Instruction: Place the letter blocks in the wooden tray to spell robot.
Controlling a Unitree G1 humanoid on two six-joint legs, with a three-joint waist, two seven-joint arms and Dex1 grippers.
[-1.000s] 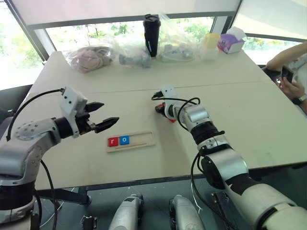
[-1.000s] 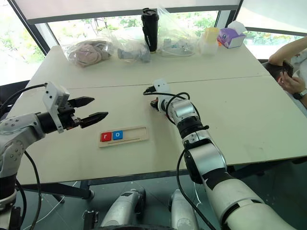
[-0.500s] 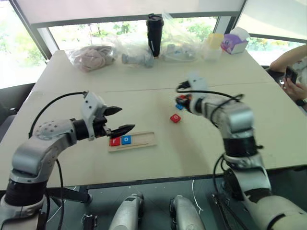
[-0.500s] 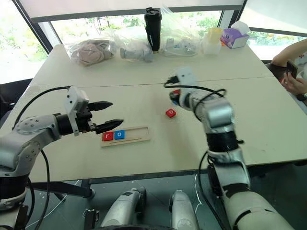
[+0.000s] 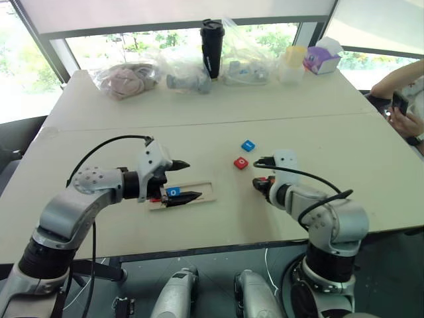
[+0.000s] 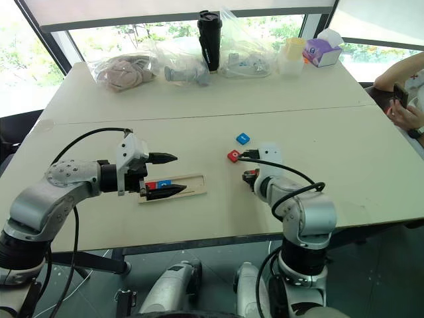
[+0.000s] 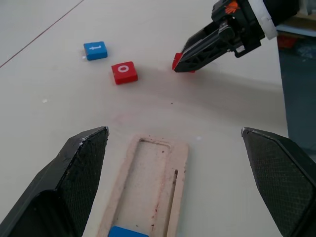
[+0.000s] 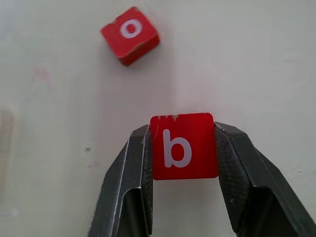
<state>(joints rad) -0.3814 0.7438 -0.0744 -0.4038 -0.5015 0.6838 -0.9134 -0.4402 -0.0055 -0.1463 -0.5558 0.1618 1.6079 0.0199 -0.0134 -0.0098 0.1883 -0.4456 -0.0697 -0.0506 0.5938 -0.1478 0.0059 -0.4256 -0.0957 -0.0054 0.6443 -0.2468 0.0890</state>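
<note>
The wooden tray (image 5: 202,191) lies near the table's front, with a blue "o" block (image 5: 173,191) in it and a red block (image 5: 157,196) partly hidden beside that. My left gripper (image 5: 192,179) hangs open over the tray's left part, one finger on each side of it. To the tray's right, my right gripper (image 8: 182,132) is shut on a red "b" block (image 8: 183,148) just above the table. Beyond it lie a loose red "o" block (image 5: 241,163) and a blue "t" block (image 5: 248,145).
At the table's far edge stand a black tumbler (image 5: 211,48), plastic bags (image 5: 126,78), a pale container (image 5: 291,63) and a purple tissue box (image 5: 319,58). A person's hands holding a phone (image 5: 401,106) show at the right edge.
My right gripper has pulled back from the loose blocks toward the table's front, carrying the red "b" block. My left gripper has moved right, from beside the tray to over it.
</note>
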